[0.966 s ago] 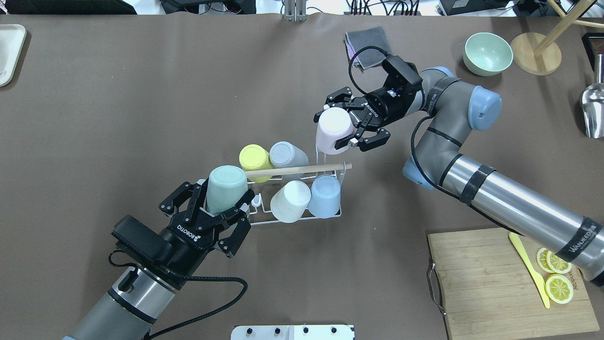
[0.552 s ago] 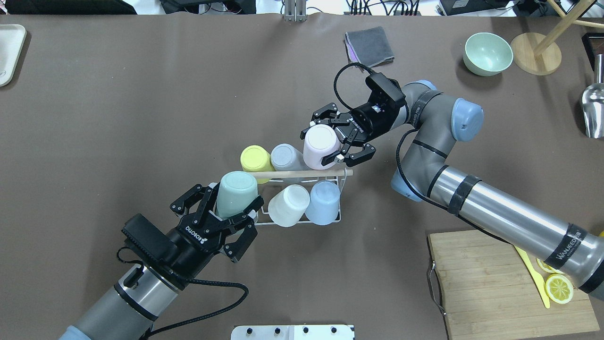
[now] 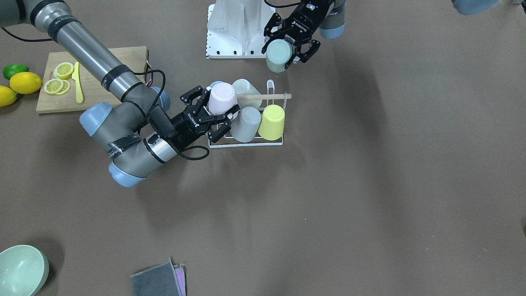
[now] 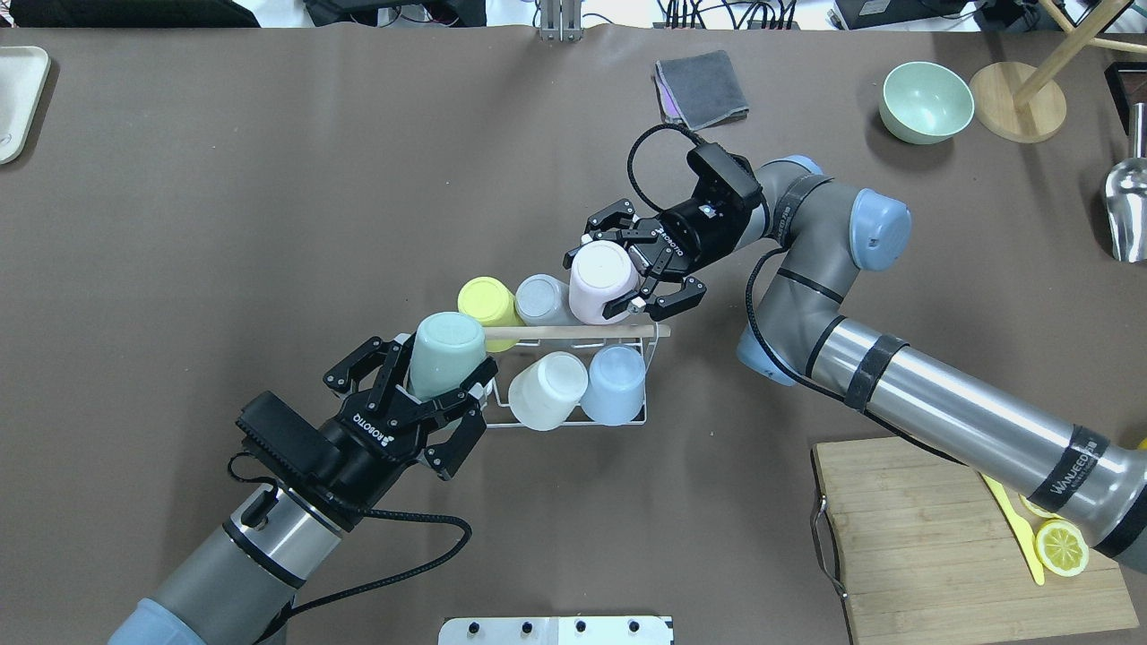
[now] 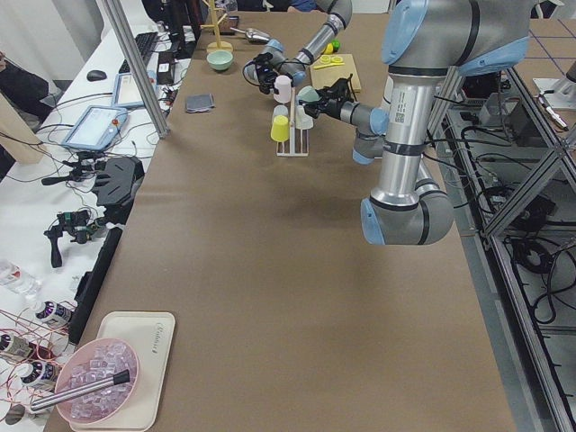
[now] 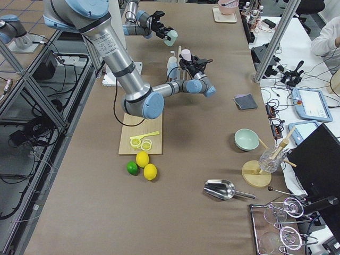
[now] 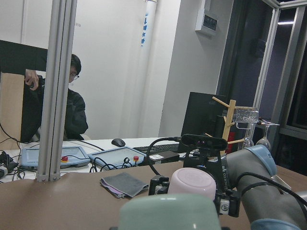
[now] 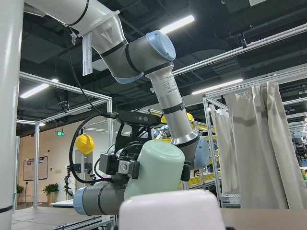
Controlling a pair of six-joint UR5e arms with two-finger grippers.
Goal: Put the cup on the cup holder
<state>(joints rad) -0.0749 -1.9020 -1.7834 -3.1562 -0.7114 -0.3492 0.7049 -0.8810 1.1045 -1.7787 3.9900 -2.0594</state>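
The cup holder (image 4: 573,421) is a white wire rack with a wooden rod (image 4: 573,331) across its top, mid-table. It holds yellow (image 4: 484,300), grey (image 4: 538,298), white (image 4: 547,390) and blue (image 4: 615,383) cups upside down. My left gripper (image 4: 445,381) is shut on a mint green cup (image 4: 444,352), upside down at the rack's near left corner. My right gripper (image 4: 620,282) is shut on a pink cup (image 4: 602,279), upside down at the far row's right end, against the grey cup. In the front view the pink cup (image 3: 222,98) and the mint cup (image 3: 278,53) show too. I cannot tell whether either cup sits on a prong.
A wooden cutting board (image 4: 941,555) with lemon slices and a yellow knife lies at the near right. A green bowl (image 4: 927,100), a wooden stand (image 4: 1017,112) and a folded grey cloth (image 4: 703,85) are at the back. A white tray (image 4: 18,98) is at the far left edge.
My right gripper has moved left and toward the rack with the pink cup, up against the grey cup. My left gripper has barely moved, with the mint cup still at the rod's left end.
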